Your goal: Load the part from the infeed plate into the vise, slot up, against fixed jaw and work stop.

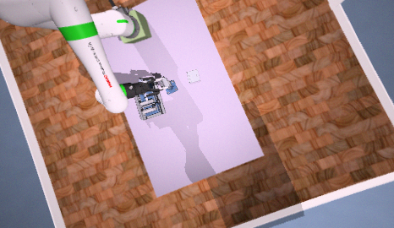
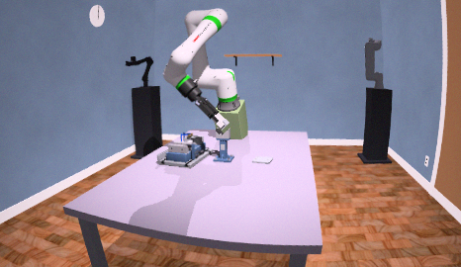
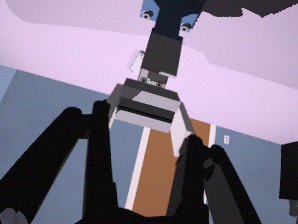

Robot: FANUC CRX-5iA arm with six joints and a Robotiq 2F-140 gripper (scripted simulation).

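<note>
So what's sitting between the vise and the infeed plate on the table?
In the exterior view, the blue V-block stands between the vise and the infeed plate, with the gripper holding the part just above it.

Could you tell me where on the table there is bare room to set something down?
The near half of the table, in front of the vise, shows bare. So does the strip right of the small plate. It is crowded where vise, blue stand and the end effector holding the block meet.

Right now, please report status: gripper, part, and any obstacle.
Gripper shut on the part. Part tilted, above the V-block. Infeed plate bare. Vise beside, open.
</note>
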